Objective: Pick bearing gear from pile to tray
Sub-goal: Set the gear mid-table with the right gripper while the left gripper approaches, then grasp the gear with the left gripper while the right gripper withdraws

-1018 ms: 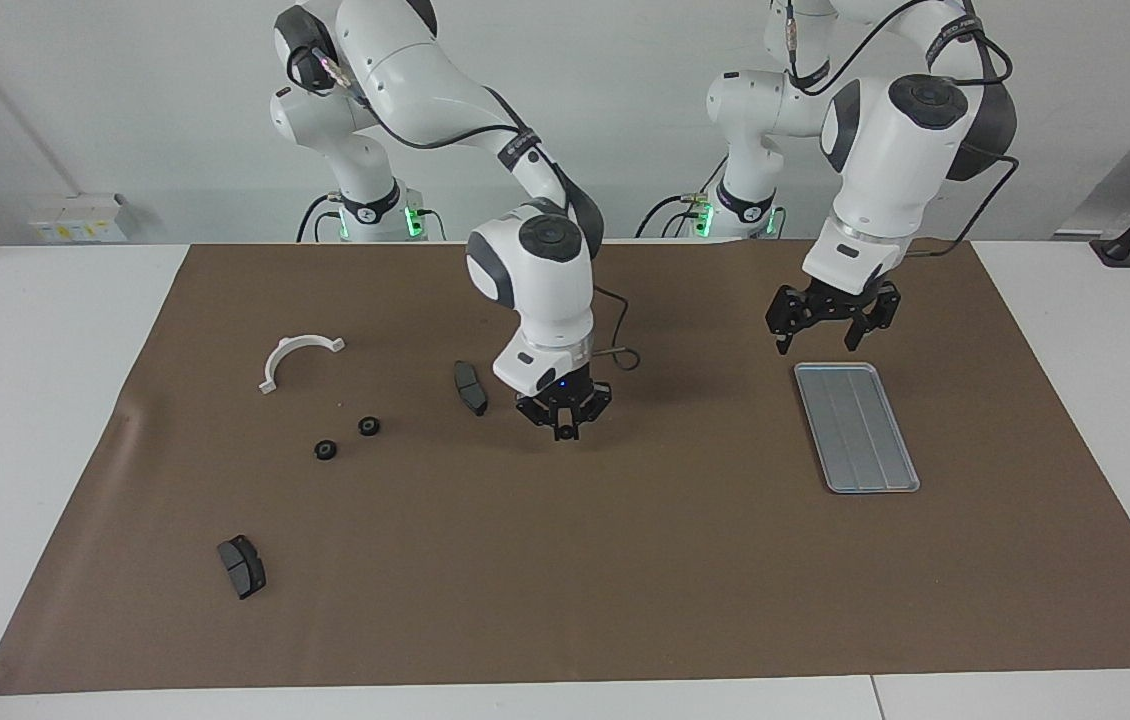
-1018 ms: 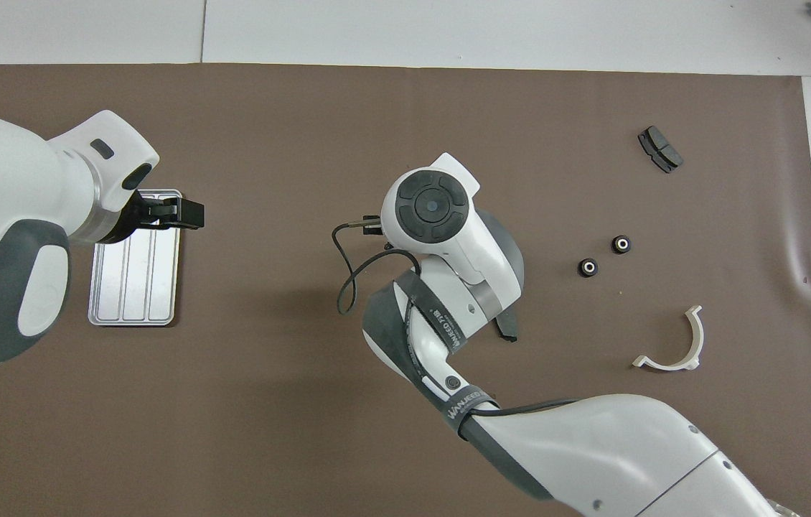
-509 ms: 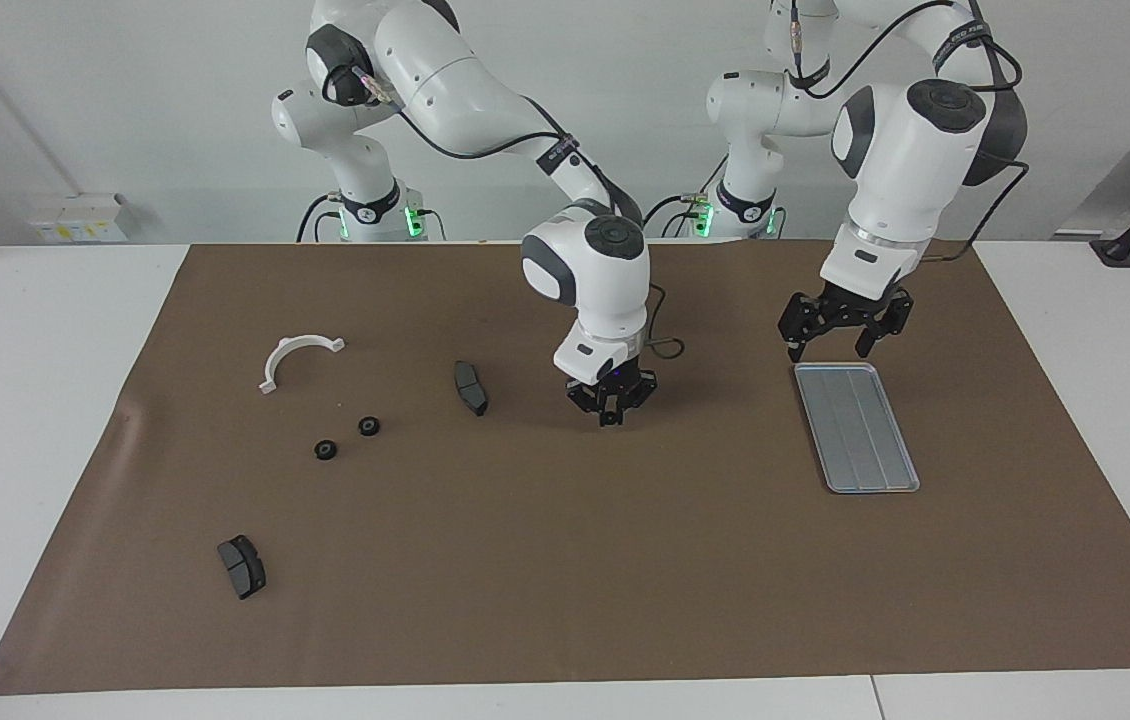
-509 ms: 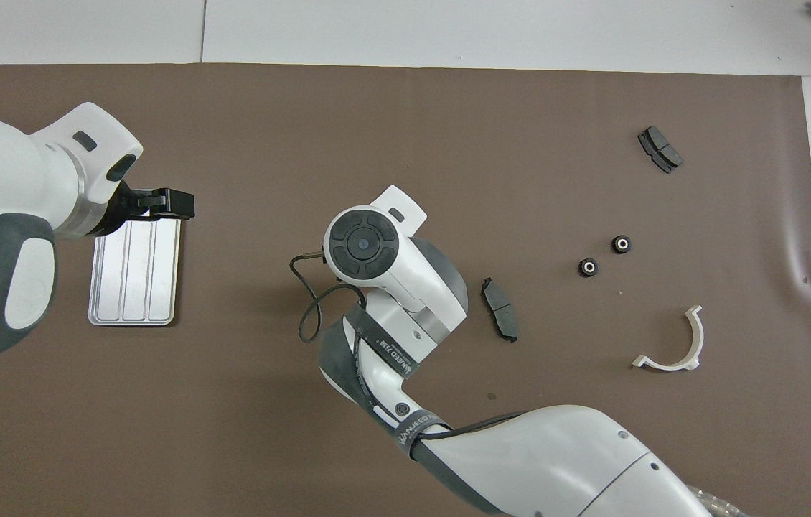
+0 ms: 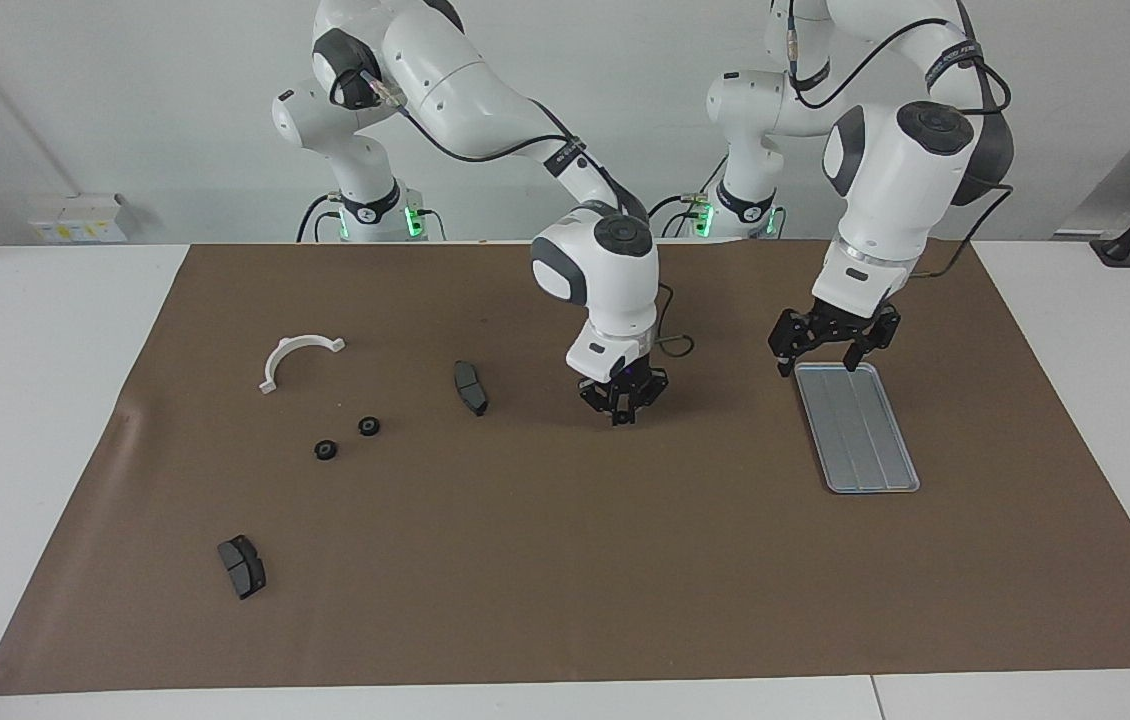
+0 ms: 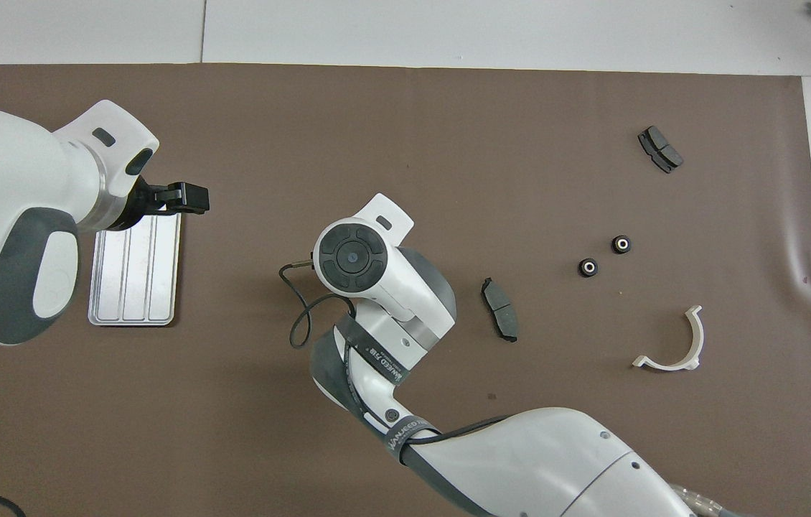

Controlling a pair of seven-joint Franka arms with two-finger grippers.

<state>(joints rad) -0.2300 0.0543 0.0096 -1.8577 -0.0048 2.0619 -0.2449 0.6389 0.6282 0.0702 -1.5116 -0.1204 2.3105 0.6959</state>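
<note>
Right fingers (image 5: 622,417) closed; tray (image 5: 865,440) holds nothing.

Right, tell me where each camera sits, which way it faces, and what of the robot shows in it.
Facing view: high across the table, looking at the robots; both arms show but for their tops, from bases to left hand at the tray's far end and right hand, shut, over the mat.
Overhead view: above the robots' end, looking steeply down; arms enter from the left and bottom, right hand hidden under its wrist.
Shared: tray, two gears, white bracket, mirrored.
</note>
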